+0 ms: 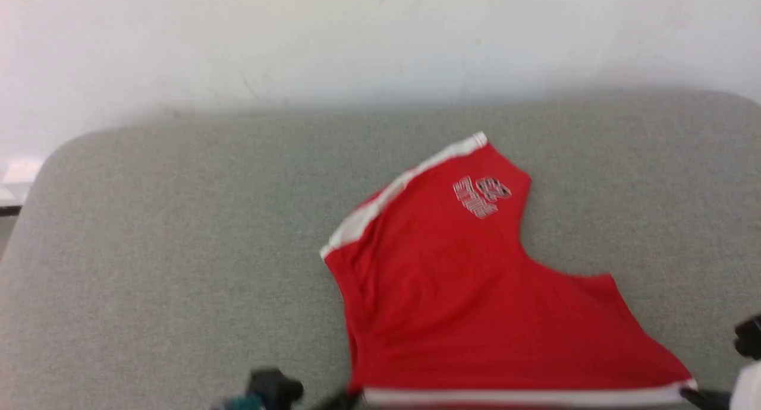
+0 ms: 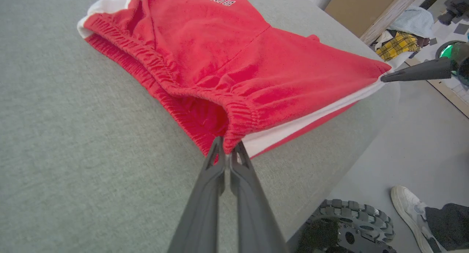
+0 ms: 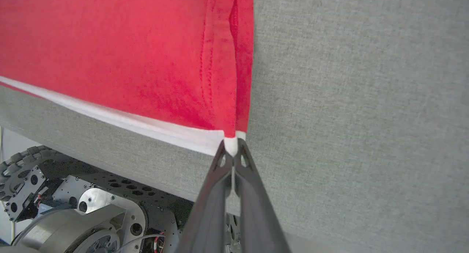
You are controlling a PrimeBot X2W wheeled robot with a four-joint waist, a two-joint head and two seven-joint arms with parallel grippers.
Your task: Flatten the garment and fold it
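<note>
The garment (image 1: 452, 291) is a pair of bright red shorts with white side stripes and a print on the far leg, spread on the grey table (image 1: 148, 249). One striped side runs along the table's near edge. My left gripper (image 2: 229, 150) is shut on the gathered waistband (image 2: 242, 117) at that side's left corner, and it appears low in the head view (image 1: 354, 396). My right gripper (image 3: 231, 145) is shut on the white stripe (image 3: 205, 140) at the leg-hem corner, at the lower right of the head view (image 1: 689, 392). The near edge of the garment (image 2: 227, 55) is stretched between both grippers.
The table's near edge (image 2: 351, 161) drops to the floor, with my wheeled base (image 2: 351, 216) below it. A person's white shoe (image 2: 406, 205) is on the floor nearby. A pile of clothes (image 2: 403, 40) lies beyond the table. A white wall backs the table.
</note>
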